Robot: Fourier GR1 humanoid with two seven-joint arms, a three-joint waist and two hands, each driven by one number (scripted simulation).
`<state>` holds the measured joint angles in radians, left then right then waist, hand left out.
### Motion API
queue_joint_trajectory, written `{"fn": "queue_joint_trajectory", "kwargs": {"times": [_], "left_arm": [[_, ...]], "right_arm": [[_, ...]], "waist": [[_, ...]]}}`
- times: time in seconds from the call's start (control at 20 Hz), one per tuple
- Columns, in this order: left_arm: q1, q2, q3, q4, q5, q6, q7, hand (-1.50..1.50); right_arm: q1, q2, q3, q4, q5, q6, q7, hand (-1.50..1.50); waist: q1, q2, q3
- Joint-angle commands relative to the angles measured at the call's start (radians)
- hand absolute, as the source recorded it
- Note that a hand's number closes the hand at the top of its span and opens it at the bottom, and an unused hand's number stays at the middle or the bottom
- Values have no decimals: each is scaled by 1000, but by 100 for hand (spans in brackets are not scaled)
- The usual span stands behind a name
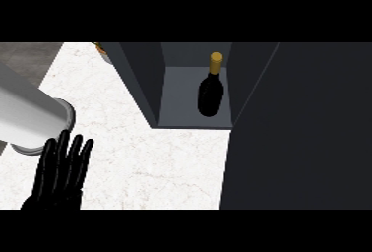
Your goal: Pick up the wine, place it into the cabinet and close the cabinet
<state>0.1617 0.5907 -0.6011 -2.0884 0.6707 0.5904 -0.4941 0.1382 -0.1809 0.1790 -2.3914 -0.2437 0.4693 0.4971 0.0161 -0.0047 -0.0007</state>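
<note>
Your wine bottle (210, 97) is already inside the cabinet (138, 78), in the upper middle of the frame. It is a dark bottle with a gold cap, and it appears to stand on the compartment's grey floor (179, 98) with its neck toward the top of the frame. It sits nearer the compartment's right wall than its left one, and no hand touches it.

The cabinet's opening faces you, so you look straight into it. A broad dark panel (305, 128) runs from the compartment's right wall to the right edge of the frame. You cannot tell from this view whether it is the cabinet's door.

Your left hand (56, 182) rests at the lower left of the frame, over the white marble counter (152, 162). Its fingers are straight, a little spread, and point up the frame; it holds nothing. It is well apart from the cabinet and the bottle. A grey-white cylindrical object stands at the left edge just above those fingers.

A small orange-brown object (98, 47) peeks out behind the cabinet's upper left corner, too hidden to name.
</note>
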Motion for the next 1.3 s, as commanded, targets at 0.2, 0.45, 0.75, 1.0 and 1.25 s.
{"fn": "queue_joint_trajectory", "kwargs": {"times": [0.2, 0.45, 0.75, 1.0, 1.25], "left_arm": [[232, 136, 257, -69, 143, -205, -79, -150], [360, 165, 381, -75, 215, -312, -102, -150], [488, 195, 524, -46, 262, -479, -146, -150], [558, 223, 647, -74, 310, -586, -128, -150], [543, 208, 675, -84, 332, -591, -61, -150]], "right_arm": [[21, 80, 261, -108, 23, -70, 135, 150], [-82, 167, 403, -129, 137, -182, 238, 150], [-270, 180, 553, 62, 333, -331, 155, 150], [-479, 181, 623, 182, 410, -495, 178, 150], [-745, 181, 583, 349, 330, -680, 246, 150]], "waist": [[3, -1, -2], [4, -3, -3], [9, -1, -2], [17, -1, -1], [12, 3, -1]]}}
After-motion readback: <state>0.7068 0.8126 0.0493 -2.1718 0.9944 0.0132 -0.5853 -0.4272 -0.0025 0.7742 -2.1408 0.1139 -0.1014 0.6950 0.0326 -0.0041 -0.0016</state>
